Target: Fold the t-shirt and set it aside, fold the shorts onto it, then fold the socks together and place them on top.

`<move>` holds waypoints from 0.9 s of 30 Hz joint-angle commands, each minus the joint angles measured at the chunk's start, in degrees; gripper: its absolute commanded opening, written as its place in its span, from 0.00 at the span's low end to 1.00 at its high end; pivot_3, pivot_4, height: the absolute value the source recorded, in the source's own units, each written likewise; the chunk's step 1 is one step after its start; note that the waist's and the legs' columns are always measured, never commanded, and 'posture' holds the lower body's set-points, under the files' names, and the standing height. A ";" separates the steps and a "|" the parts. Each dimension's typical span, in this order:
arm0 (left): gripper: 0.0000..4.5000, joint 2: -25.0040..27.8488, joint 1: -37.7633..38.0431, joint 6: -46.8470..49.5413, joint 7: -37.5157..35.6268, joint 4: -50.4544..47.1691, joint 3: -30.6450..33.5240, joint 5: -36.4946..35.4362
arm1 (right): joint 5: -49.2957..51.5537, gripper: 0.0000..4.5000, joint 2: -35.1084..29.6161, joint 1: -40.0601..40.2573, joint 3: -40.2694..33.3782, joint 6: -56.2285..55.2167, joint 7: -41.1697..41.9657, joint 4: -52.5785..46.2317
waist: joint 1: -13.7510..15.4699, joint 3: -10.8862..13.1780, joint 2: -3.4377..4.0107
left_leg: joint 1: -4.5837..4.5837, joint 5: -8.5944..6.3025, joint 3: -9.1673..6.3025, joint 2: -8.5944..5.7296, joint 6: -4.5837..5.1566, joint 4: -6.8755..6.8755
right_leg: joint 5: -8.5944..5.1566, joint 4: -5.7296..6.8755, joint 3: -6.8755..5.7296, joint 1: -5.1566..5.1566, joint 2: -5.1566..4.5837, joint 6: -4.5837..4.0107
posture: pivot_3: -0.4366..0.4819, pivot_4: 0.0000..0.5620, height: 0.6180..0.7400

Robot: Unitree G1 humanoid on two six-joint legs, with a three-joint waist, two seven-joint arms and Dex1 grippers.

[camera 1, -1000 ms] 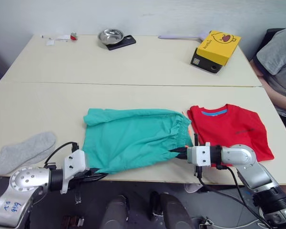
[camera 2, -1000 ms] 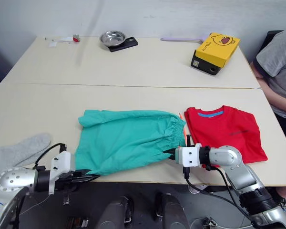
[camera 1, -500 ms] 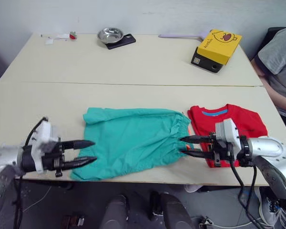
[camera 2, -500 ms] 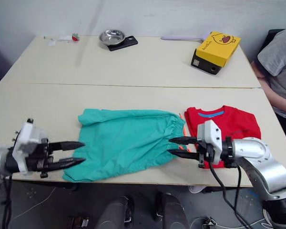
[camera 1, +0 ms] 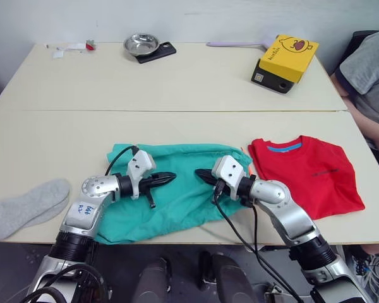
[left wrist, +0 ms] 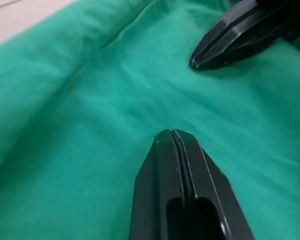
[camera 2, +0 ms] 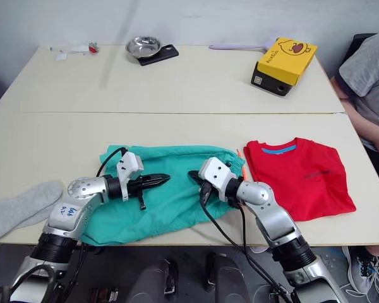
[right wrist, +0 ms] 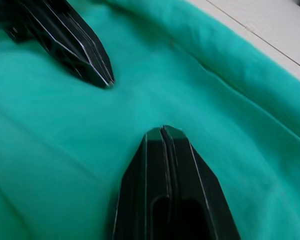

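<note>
Already the red t-shirt [camera 1: 305, 172] lies folded at the table's right; the teal shorts [camera 1: 177, 196] lie mid-fold beside it, the grey socks [camera 1: 25, 207] untouched far left. In the wrist views, the left gripper [left wrist: 176, 136] and right gripper [right wrist: 162, 131] are pressed closed, empty, tips facing over the shorts — smoothing, probably.

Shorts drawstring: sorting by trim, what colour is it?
Orange-red, peeking beside the shorts waistband; left eye view.
</note>
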 commanded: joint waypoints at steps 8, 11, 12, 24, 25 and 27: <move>0.00 -1.24 1.86 -10.47 11.78 11.20 5.91 5.64 | 0.13 0.00 -3.53 7.58 -12.89 -10.38 -3.45 2.70 | 0.24 -0.06 -0.05 | 0.35 -0.17 0.01 -0.03 0.41 0.04 | 0.09 0.20 0.08 0.22 -0.07 0.08 | 0.48 0.27 1.00; 0.00 -2.49 1.74 -15.10 11.81 13.06 8.30 3.86 | 2.58 0.00 -3.60 7.83 -16.47 -12.28 -2.73 3.04 | -0.02 -0.11 0.04 | 0.54 -0.23 0.02 0.01 0.30 0.02 | 0.15 -0.06 0.09 0.51 -0.04 0.13 | 0.48 0.27 1.00; 0.00 -2.88 1.49 -16.60 11.15 13.14 9.09 2.89 | 4.10 0.00 -3.16 7.73 -17.68 -12.05 -2.39 2.76 | -0.09 -0.11 0.04 | 0.55 -0.21 0.03 0.03 0.27 0.00 | 0.16 -0.16 0.08 0.54 -0.01 0.17 | 0.48 0.27 1.00; 0.00 -3.46 -5.63 -14.02 3.40 9.97 7.63 -0.47 | 3.57 0.00 4.04 -1.80 -8.81 -4.72 -0.26 2.08 | -0.52 -0.10 0.03 | 0.38 -0.06 0.04 0.05 0.40 -0.01 | 0.27 -0.05 0.08 0.36 0.02 0.11 | 0.48 0.27 1.00; 0.00 -3.66 -6.35 -13.84 4.78 11.16 7.61 0.47 | 2.19 0.00 4.35 -2.51 -8.18 -4.44 -0.97 3.48 | -0.52 -0.10 0.04 | 0.40 -0.06 0.04 0.04 0.41 0.00 | 0.28 -0.05 0.08 0.37 0.01 0.12 | 0.48 0.27 1.00; 0.00 -3.03 -8.38 -12.29 10.83 15.91 7.46 4.99 | 0.16 0.00 5.46 -3.35 -8.74 -3.29 -4.55 7.58 | -0.56 -0.10 0.03 | 0.38 -0.05 0.04 0.01 0.44 -0.01 | 0.30 -0.05 0.09 0.37 -0.02 0.14 | 0.48 0.27 1.00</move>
